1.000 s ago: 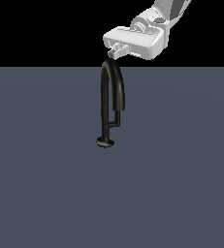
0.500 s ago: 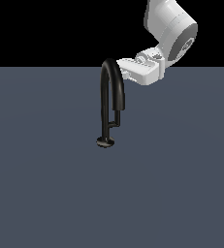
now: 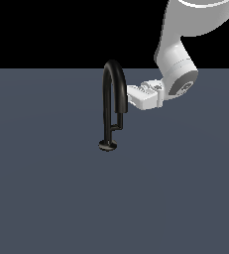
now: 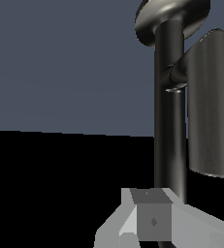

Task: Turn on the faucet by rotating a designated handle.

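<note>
1. This is a bare simulated test scene, not a furnished room: the flat, untextured slate-grey surface (image 3: 46,198) runs to a straight horizon under a plain black void.
2. The only fixture is a slim glossy black gooseneck faucet (image 3: 108,99) standing on a small round base disc, with no sink or wall around it.
3. A smooth white robot arm (image 3: 178,59) with computer-rendered shading reaches in; its jaws sit just beside the faucet's arch, and the surface beyond them shows nothing else.
</note>
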Robot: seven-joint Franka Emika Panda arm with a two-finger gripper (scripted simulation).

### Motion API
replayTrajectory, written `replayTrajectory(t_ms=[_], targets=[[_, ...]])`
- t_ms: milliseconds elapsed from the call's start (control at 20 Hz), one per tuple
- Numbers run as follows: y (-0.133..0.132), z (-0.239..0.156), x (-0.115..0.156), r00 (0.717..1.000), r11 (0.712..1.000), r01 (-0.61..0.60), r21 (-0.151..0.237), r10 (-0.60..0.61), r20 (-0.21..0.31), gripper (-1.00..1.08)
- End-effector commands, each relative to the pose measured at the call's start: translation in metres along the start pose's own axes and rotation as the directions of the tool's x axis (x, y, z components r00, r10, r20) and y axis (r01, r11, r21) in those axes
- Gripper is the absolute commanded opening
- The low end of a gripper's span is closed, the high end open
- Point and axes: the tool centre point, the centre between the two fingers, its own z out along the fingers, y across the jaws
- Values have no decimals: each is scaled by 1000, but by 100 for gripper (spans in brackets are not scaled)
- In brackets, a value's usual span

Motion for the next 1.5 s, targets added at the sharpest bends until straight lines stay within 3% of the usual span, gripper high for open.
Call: replayTrajectory(t_ms=[0,400,800,1450], targets=[[-3,1,14,999,999,-30,29,29,38,-100],[-5,6,40,991,993,-87,77,78,106,-100],[-5,7,41,991,993,-89,79,80,109,-100],[20,8,30,991,993,-89,79,80,109,-100]])
